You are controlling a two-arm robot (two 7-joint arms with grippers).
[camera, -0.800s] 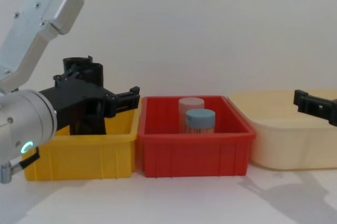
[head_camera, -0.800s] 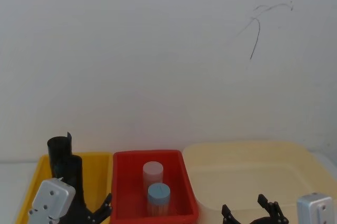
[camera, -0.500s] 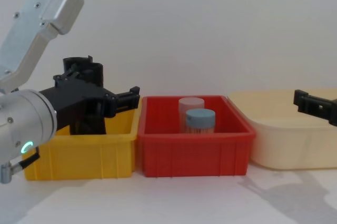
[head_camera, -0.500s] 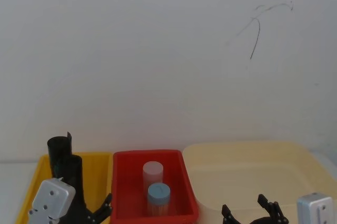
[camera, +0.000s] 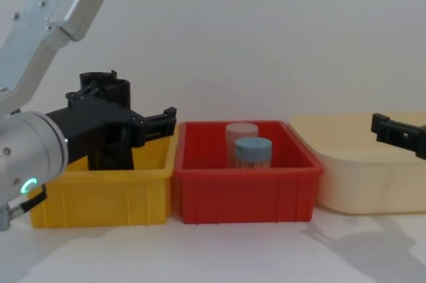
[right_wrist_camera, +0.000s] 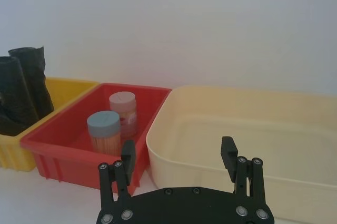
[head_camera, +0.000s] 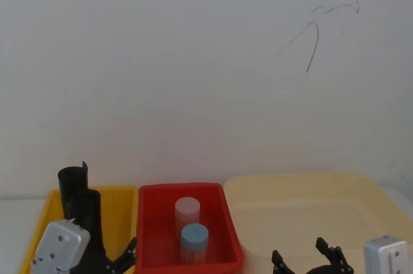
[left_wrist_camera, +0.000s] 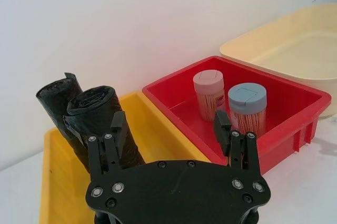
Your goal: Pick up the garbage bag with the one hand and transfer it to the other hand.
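Head view: we see the garbage bag (head_camera: 87,213) standing upright in the yellow bin (head_camera: 119,216), a second black roll (head_camera: 70,180) close behind it at eleven o'clock; the left gripper (left_wrist_camera: 169,124) sits at five o'clock from the bag, jaws spread wide and holding nothing, one finger just beside the roll; at three o'clock, past the red bin (head_camera: 151,235), the right gripper (right_wrist_camera: 178,147) hovers over the cream tub (right_wrist_camera: 237,93), likewise wide open and empty.

Plain white wall (head_camera: 193,61), thin dark squiggle (head_camera: 315,45) upper right; white tabletop (camera: 233,250).
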